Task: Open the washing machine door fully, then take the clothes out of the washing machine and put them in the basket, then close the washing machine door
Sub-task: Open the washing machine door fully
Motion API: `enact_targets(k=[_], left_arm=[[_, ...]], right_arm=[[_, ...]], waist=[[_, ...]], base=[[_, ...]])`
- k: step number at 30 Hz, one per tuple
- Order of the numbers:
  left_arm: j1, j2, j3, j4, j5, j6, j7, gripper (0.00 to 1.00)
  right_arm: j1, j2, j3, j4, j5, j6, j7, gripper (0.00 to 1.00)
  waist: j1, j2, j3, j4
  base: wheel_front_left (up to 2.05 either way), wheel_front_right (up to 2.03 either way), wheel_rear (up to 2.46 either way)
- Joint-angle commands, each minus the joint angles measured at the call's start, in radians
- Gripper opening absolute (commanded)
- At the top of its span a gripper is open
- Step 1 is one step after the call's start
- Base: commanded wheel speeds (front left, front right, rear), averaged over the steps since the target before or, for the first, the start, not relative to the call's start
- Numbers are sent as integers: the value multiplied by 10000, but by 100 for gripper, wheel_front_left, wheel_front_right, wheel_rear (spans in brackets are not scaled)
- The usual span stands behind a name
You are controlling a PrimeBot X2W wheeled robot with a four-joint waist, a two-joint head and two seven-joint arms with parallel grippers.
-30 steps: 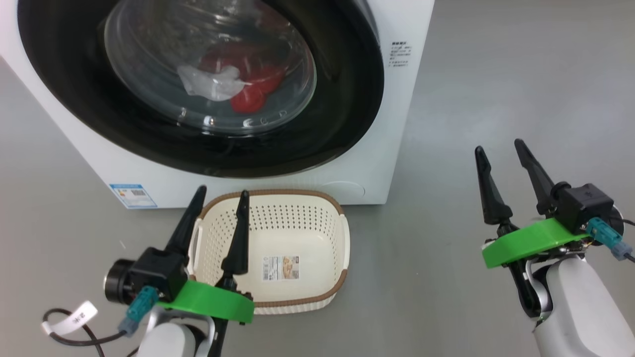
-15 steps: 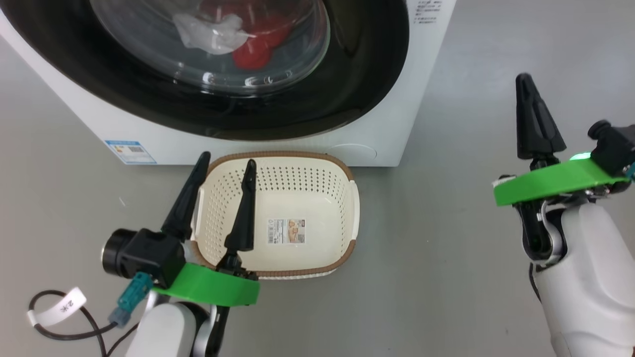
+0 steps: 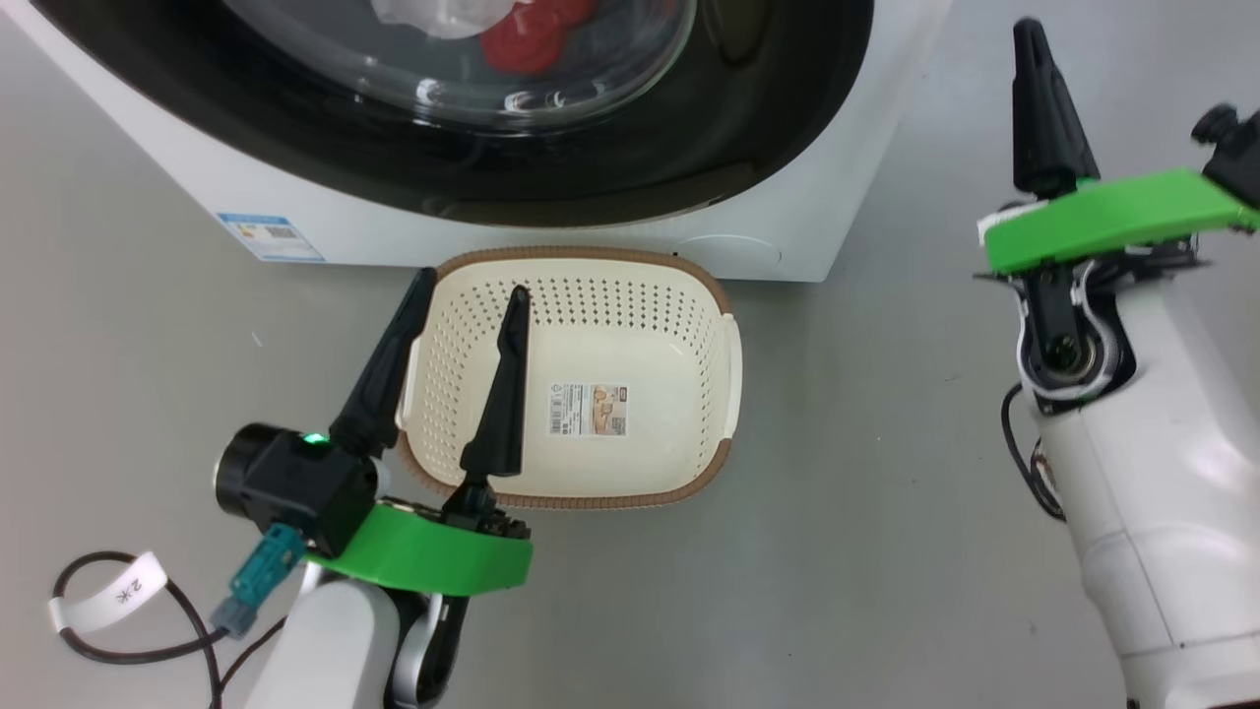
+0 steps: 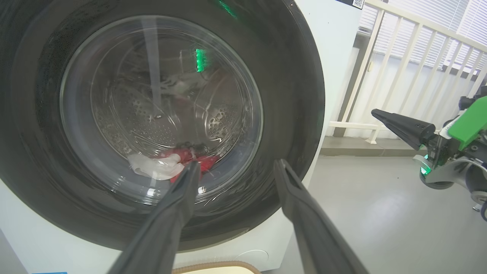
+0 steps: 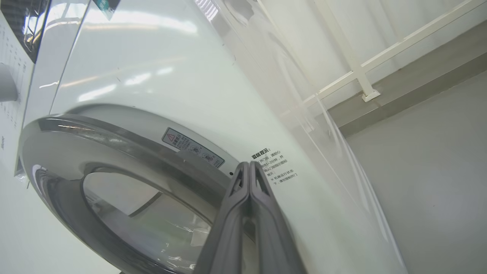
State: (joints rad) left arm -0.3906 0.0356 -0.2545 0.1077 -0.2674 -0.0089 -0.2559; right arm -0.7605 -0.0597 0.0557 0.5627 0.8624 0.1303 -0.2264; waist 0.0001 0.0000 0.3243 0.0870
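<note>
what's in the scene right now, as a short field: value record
door: washing machine door closed
clothes: clothes red and white, inside, seen through the door
basket: basket on the floor before the washing machine, no cloth in it
left pincer: left pincer open, holding nothing, over the basket's rim
right pincer: right pincer shut on nothing, aimed near the door's rim

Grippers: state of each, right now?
Left gripper: open, holding nothing.
Right gripper: shut, fingers pressed together, nothing between them.
</note>
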Motion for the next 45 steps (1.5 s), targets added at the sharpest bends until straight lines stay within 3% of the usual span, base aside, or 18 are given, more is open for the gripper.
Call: enact_targets(k=[1, 21, 35, 45], left_arm=[[-230, 147, 260, -322, -108, 25, -59, 100], [-400, 146, -42, -338, -175, 67, -59, 100], [-503, 146, -283, -288, -463, 55, -59, 100], [-587, 146, -415, -235, -575, 93, -59, 100]], right_arm=[[-430, 95, 231, -170, 173, 4, 172, 0], [-2686, -208, -972, 538, 2676, 4, 4714, 0], [-4118, -588, -1353, 2112, 2590, 4, 6519, 0], [-4788, -623, -1339, 2849, 2488, 4, 7243, 0]], waist=[[0, 0, 179, 141], [0, 0, 763, 706], [0, 0, 1023, 1088], [0, 0, 1089, 1371]], base=[[0, 0, 0], [0, 0, 0], [0, 0, 0], [0, 0, 0]])
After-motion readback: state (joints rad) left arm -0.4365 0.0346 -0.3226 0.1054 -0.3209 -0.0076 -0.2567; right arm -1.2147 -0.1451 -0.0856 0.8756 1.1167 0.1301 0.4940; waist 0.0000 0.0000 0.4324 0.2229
